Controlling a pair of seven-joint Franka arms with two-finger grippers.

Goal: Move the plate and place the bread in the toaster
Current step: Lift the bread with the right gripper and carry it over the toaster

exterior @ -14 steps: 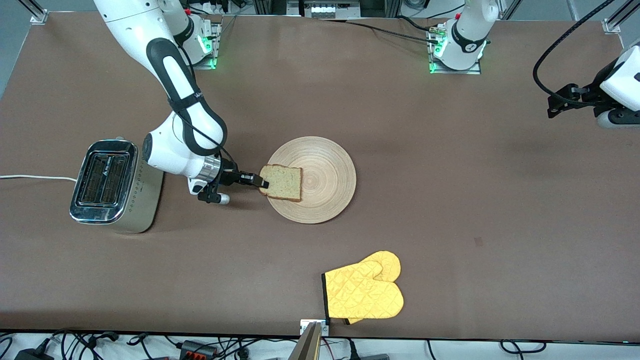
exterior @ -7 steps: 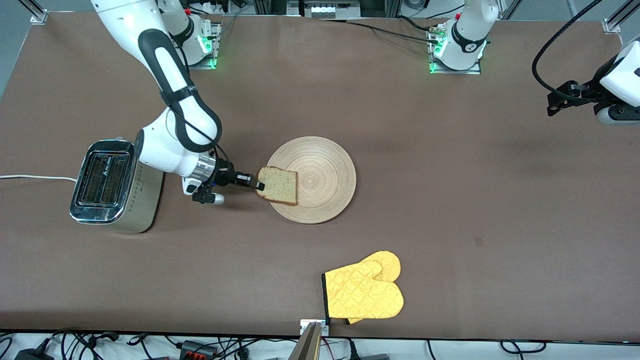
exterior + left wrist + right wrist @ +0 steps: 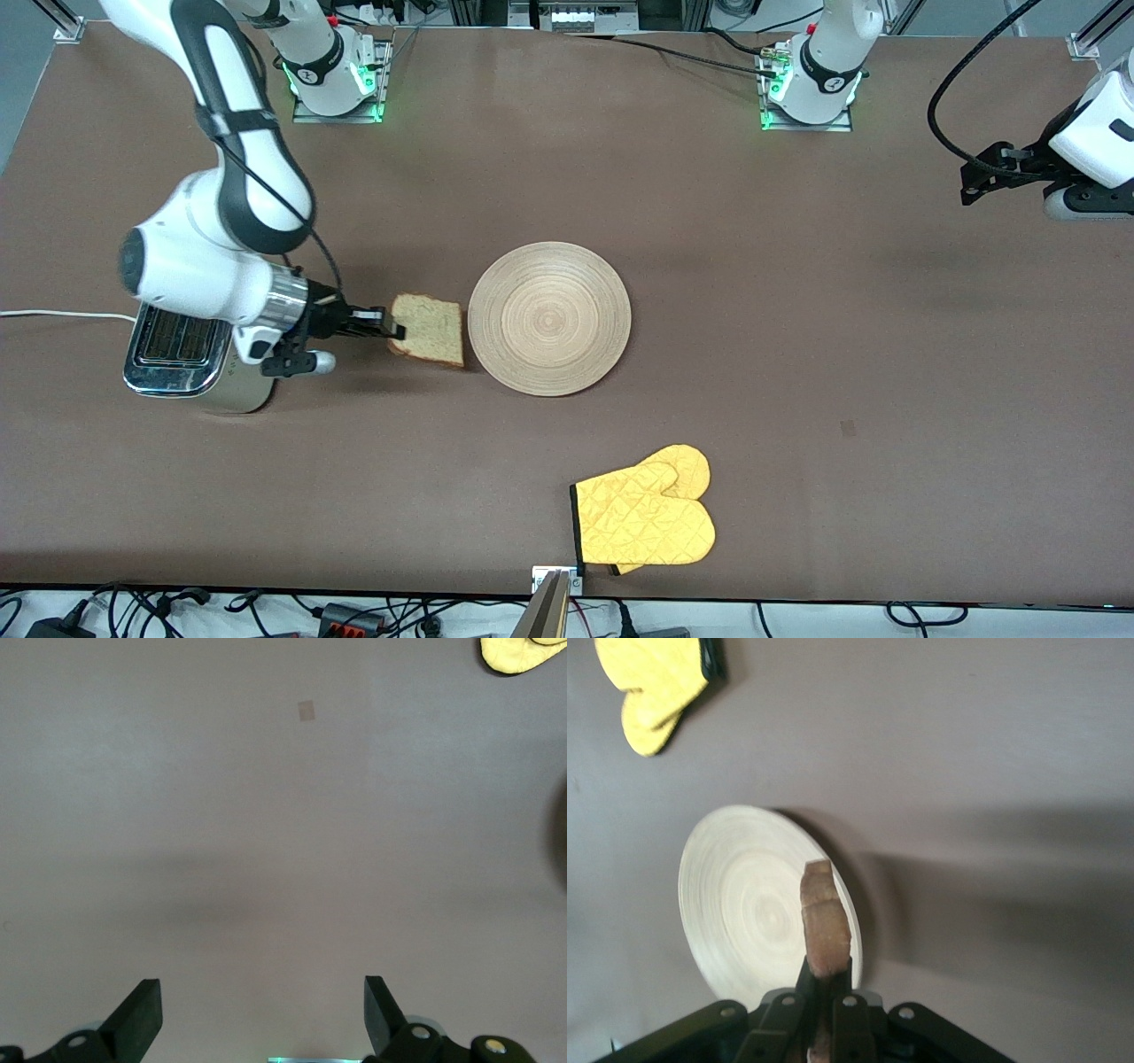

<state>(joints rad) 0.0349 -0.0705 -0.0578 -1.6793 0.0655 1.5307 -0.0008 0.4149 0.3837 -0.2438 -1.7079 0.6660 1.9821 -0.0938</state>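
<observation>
Two grippers: right gripper [image 3: 396, 330] clamps bread [image 3: 429, 329]; left gripper [image 3: 262, 1014] spread, empty; toaster [image 3: 177, 354] half-hidden.

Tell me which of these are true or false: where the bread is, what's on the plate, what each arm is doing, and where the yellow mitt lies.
1. The right gripper is shut on the bread. True.
2. The bread sits in the toaster. False: it is held in the air between the toaster and the plate.
3. The plate has nothing on it. True.
4. The left gripper holds the oven mitt. False: it is open and holds nothing; that arm waits at its end of the table.
5. The oven mitt lies nearer to the front camera than the plate. True.
</observation>
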